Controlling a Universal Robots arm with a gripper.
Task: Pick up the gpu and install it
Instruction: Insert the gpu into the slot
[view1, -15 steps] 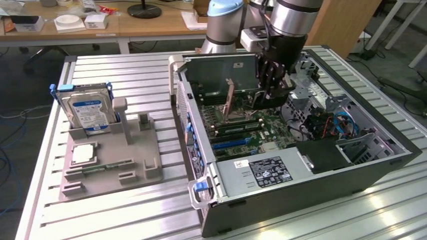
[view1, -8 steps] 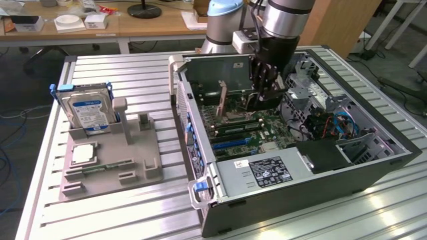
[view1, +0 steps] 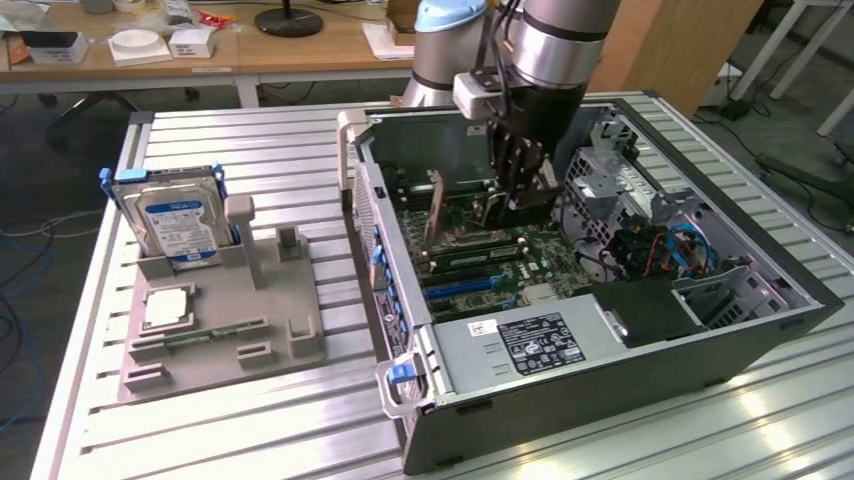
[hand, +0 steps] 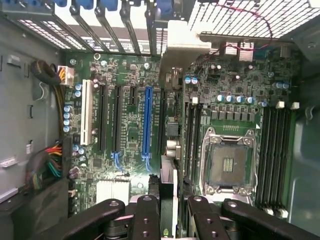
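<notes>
One arm, one end effector (hand: 171, 210), one card in hand: your count at this entry.

Item 1. End effector: lowered inside the open computer case (view1: 761, 330), over the motherboard (hand: 125, 75). Its fingers (hand: 147, 220) were clamped on the gpu (hand: 170, 125), one on either side of the board.

Item 2. Gpu: held on edge, seen from above as a thin line running away from the fingers, with its silver bracket at the case's rear slot openings. It stood just beside the blue slot (hand: 147, 125), over the black slot between that one and the CPU socket (hand: 225, 165). Whether its lower edge was touching that slot, you could not tell.

Item 3. Grey fixture tray (view1: 267, 340): on the tabletop (view1: 200, 440), well apart from the case toward the exterior view's left, with the hard drive (view1: 174, 220) upright at its far end.

Item 4. Step in hand, by judgement: pick-up done, installation under way, with the card at the aligning or seating stage.

Item 5. What seating would call for, by judgement: the card's edge parallel with the slot and squarely over it, the bracket clear of the rear frame, and straight, even pressure downward. A tilt could bind the connector or strain the board.
</notes>
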